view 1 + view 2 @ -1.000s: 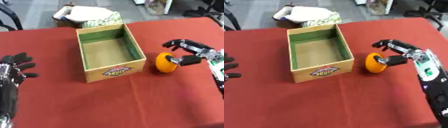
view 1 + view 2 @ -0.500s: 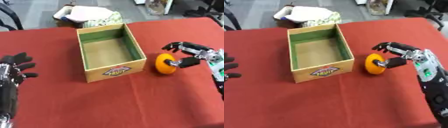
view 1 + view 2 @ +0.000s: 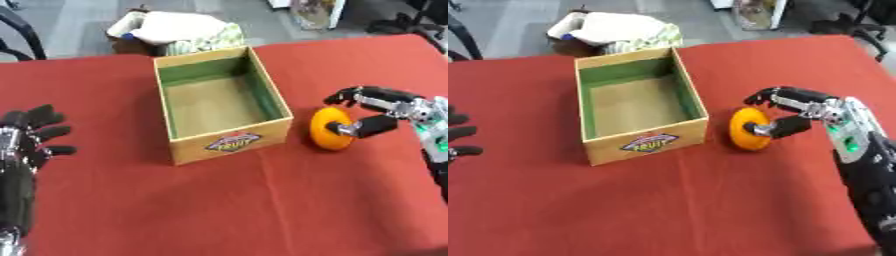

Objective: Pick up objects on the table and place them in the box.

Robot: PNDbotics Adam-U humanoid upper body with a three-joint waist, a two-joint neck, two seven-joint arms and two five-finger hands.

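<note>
I see the red surface (image 3: 219, 200) carrying the open box (image 3: 223, 105) at its middle, with nothing inside that I can see. My left hand (image 3: 31, 135) rests idle at the left edge, fingers spread and straight. My right hand (image 3: 794, 112) has its thumb against the orange (image 3: 748, 129) and its fingers held open above it, the fruit sitting on the surface just right of the box.

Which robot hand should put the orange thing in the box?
The right hand. Its thumb and fingers are already poised around the orange fruit, just right of the box. The left hand rests open at the table's left edge, beyond the box.
</note>
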